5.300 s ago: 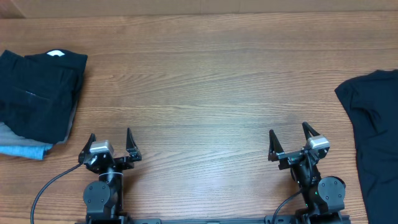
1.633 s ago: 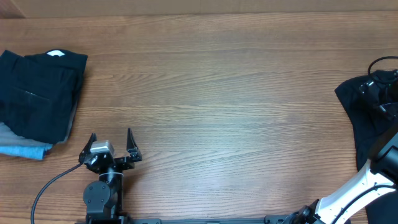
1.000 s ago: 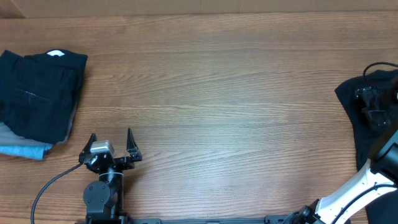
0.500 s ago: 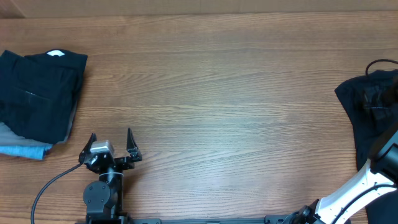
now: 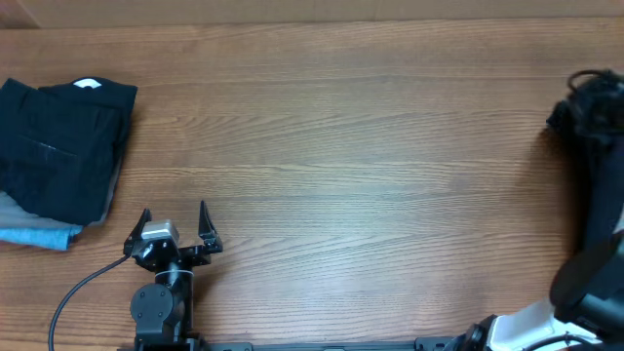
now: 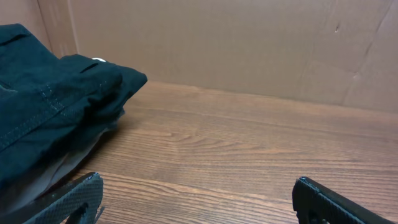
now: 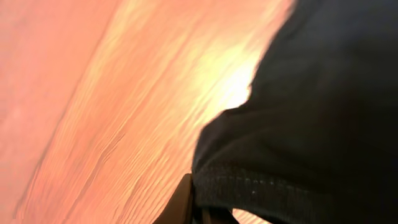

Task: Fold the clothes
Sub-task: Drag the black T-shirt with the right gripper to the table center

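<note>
The clothes at hand are a black T-shirt (image 5: 571, 119), bunched at the table's far right edge and lifted from the wood. My right gripper (image 5: 591, 99) is shut on its hemmed edge. In the right wrist view the black T-shirt (image 7: 323, 112) fills the right side, and its stitched hem (image 7: 261, 186) runs into my right gripper (image 7: 200, 210) at the bottom. Much of the shirt is hidden behind the arm or out of frame. My left gripper (image 5: 174, 226) rests open near the front left, and the left gripper (image 6: 198, 191) holds nothing between its fingers.
A stack of folded dark garments (image 5: 58, 146) with a white neck tag lies at the left edge, on a light blue one (image 5: 34, 235). The dark stack (image 6: 43, 118) sits just left of my left gripper. A brown cardboard wall (image 6: 217, 43) backs the table.
My right gripper closed on the shirt's edge and rose, pulling the fabric up and to the right off the table. The left arm has not moved.
</note>
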Action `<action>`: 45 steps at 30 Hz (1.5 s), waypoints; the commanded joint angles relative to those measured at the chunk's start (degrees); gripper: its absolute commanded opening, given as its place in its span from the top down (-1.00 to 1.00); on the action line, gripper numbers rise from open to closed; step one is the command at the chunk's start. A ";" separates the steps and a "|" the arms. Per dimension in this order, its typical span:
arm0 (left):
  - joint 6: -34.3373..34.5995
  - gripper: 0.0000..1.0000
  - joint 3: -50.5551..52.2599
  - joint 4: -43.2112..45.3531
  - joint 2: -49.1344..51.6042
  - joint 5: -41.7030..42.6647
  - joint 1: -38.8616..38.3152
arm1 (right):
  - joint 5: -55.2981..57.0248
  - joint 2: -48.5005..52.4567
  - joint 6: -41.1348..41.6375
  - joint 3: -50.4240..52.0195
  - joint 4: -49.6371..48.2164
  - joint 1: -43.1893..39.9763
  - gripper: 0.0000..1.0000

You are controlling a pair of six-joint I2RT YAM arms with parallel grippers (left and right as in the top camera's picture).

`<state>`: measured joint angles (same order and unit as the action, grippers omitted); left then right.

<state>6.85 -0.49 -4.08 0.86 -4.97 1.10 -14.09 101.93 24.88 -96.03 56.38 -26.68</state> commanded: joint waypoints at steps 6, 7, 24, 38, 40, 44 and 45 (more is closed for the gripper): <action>-1.09 -1.00 0.22 0.20 -0.50 0.09 -0.39 | -0.76 -0.15 7.26 -1.60 -11.80 22.23 0.92; -1.09 -1.00 0.22 0.20 -0.50 0.09 -0.39 | -0.57 0.42 8.24 -1.60 -14.12 25.44 0.92; -1.09 -1.00 0.22 0.20 -0.50 0.09 -0.39 | 3.50 14.88 -1.38 -1.55 -31.63 70.73 0.92; -1.09 -1.00 0.22 0.20 -0.50 0.09 -0.39 | 4.20 5.73 -3.58 -1.57 -20.65 64.41 -0.93; -1.09 -1.00 0.22 0.20 -0.50 0.09 -0.39 | 5.20 2.56 -3.67 -1.57 -12.39 58.36 -0.82; -1.09 -1.00 0.22 0.20 -0.50 0.09 -0.39 | 9.14 1.75 -3.91 -1.46 2.19 42.77 -0.82; -1.09 -1.00 0.22 0.20 -0.50 0.09 -0.39 | 9.16 1.79 -3.93 -1.27 3.30 39.47 -0.76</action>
<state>6.85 -0.49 -4.08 0.86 -4.95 1.10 -7.03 103.98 21.02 -97.21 57.30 18.92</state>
